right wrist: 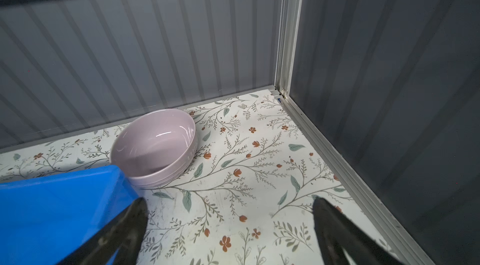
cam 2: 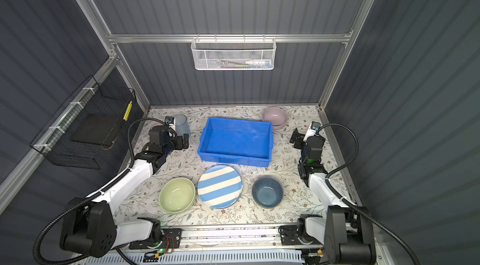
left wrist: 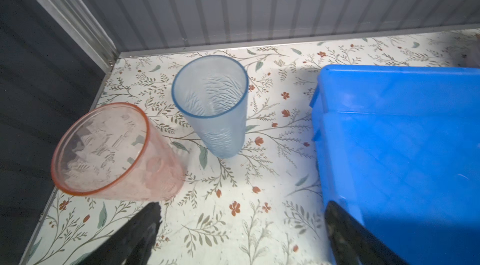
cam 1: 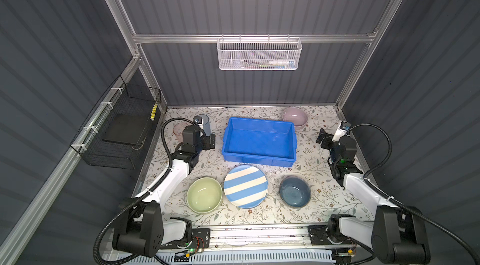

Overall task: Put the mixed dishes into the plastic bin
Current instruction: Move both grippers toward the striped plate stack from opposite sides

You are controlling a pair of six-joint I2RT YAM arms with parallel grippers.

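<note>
The plastic bin [cam 1: 259, 144] sits empty in the middle of the floral tabletop [cam 1: 311, 152], and everything else is placed around it. Along the bin's near long wall lie three dishes in a row: the blue-white striped plate [cam 1: 245, 186] is in front of the wall's middle, its far edge just beside the wall (touching or not, I cannot tell). The green bowl [cam 1: 204, 195] is just beside the plate, toward the bin's near left corner, and the blue bowl [cam 1: 295, 191] stands a little apart, toward the near right corner. The pink bowl [right wrist: 155, 146] is upright at the bin's far right corner, and in the right wrist view the bin's rim [right wrist: 52, 211] covers part of it. Off the bin's far left corner stand two upright tumblers: the blue tumbler [left wrist: 213, 105] nearer the bin and the pink tumbler [left wrist: 114, 152] farther out, near it but apart. The left gripper [cam 1: 211, 141] hangs just beside the bin's left wall. Its jaws are spread wide with nothing between them, and in the left wrist view one finger [left wrist: 345, 232] overlaps the bin wall [left wrist: 402, 133]. The right gripper [cam 1: 322, 137] hangs to the right of the bin, clear of its right wall, also spread wide and holding nothing. In the right wrist view only bare floral surface shows between its fingers [right wrist: 130, 224].
</note>
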